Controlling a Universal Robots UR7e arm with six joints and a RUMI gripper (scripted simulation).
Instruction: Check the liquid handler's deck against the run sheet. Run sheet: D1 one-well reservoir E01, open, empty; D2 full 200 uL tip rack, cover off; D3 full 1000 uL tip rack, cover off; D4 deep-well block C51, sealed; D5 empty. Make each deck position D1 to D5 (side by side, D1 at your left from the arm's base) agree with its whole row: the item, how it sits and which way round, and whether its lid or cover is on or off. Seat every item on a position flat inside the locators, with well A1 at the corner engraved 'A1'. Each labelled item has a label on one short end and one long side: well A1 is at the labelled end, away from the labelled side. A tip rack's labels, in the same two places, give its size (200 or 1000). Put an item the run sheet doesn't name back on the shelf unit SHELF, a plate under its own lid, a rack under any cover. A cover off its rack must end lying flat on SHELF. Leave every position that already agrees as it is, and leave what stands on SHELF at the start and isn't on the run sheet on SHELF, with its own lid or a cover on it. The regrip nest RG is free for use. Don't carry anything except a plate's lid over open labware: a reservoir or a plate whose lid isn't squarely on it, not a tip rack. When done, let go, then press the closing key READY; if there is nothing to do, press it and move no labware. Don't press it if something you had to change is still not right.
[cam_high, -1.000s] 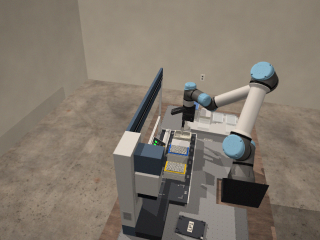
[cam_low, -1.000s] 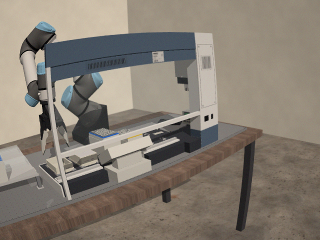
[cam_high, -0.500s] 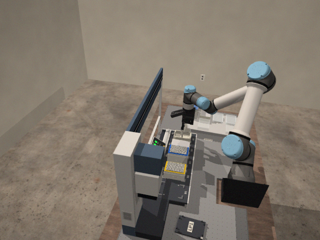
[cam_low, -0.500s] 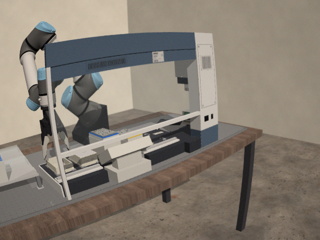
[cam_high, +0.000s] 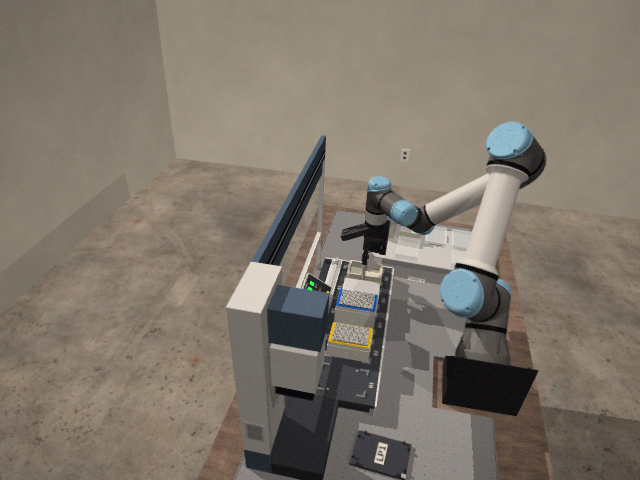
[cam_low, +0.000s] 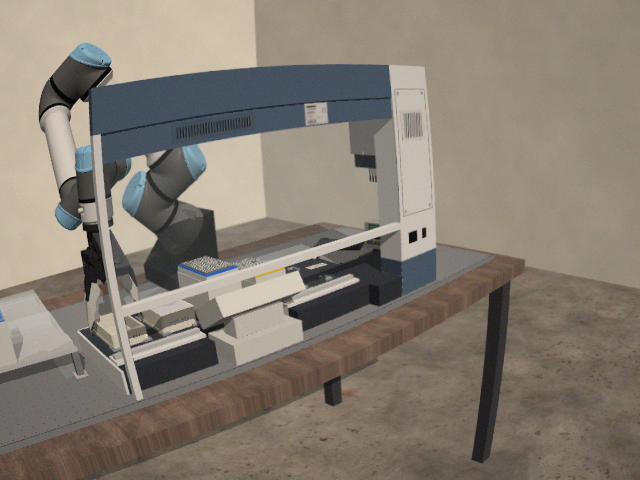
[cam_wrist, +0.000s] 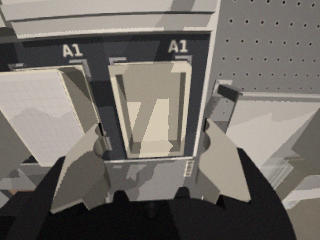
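Note:
An open, empty cream one-well reservoir (cam_wrist: 150, 112) sits in the end deck position nearest the shelf, also seen in the top view (cam_high: 358, 268) and the exterior view (cam_low: 116, 328). My gripper (cam_wrist: 153, 121) (cam_high: 366, 258) is open and empty, right above it, one finger to each long side. Beside the reservoir stands a white-topped block (cam_wrist: 42, 115) (cam_high: 360, 285). Then come a blue-rimmed tip rack (cam_high: 356, 299) and a yellow-rimmed tip rack (cam_high: 351, 334), both uncovered. The last deck position (cam_high: 356, 384) is bare. "A1" engravings mark the far corners in the wrist view.
The shelf unit (cam_high: 423, 245) with pale labware stands just behind the gripper. The handler's blue gantry beam (cam_low: 237, 100) and white front rail (cam_low: 259, 267) run along the deck. A green-lit key panel (cam_high: 316, 284) sits by the deck. A dark LP1 pad (cam_high: 381, 453) lies at the near end.

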